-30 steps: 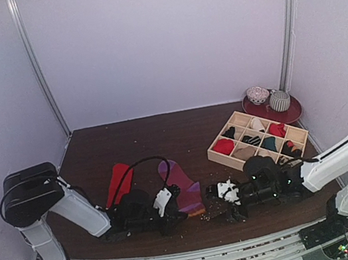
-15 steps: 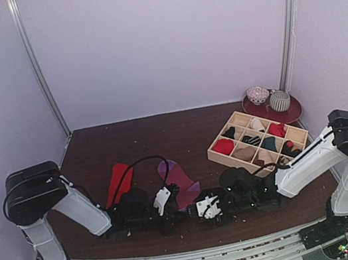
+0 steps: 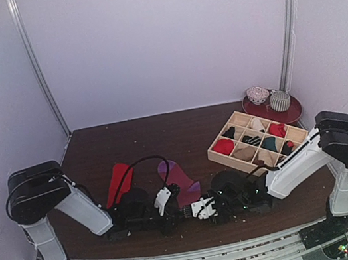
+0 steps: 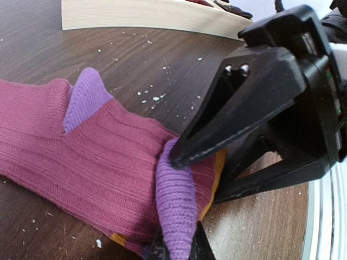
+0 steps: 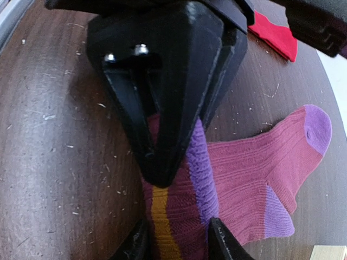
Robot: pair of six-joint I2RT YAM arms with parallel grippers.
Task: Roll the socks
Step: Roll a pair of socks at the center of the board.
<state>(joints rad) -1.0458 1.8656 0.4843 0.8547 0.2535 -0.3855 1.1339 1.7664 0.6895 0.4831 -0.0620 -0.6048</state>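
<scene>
The magenta sock [image 3: 180,181] lies flat near the table's front edge, purple toe away from me. It also shows in the left wrist view [image 4: 81,141] and the right wrist view [image 5: 260,157]. My left gripper [image 3: 176,209] [image 4: 178,250] is shut on a raised purple-striped fold at the sock's orange-banded cuff. My right gripper [image 3: 198,208] [image 5: 179,245] faces it nose to nose, its fingers spread on either side of the same cuff. The red sock [image 3: 119,181] lies flat to the left, and its end shows in the right wrist view [image 5: 274,35].
A wooden compartment box [image 3: 213,152] holding several rolled socks stands at the right; its wall shows in the left wrist view [image 4: 146,16]. A red plate [image 3: 295,110] with a patterned bowl and a striped teapot sits at the back right. White crumbs speckle the dark table.
My right gripper has moved left along the front edge until it meets the left gripper at the magenta sock's cuff. The left gripper has hardly moved.
</scene>
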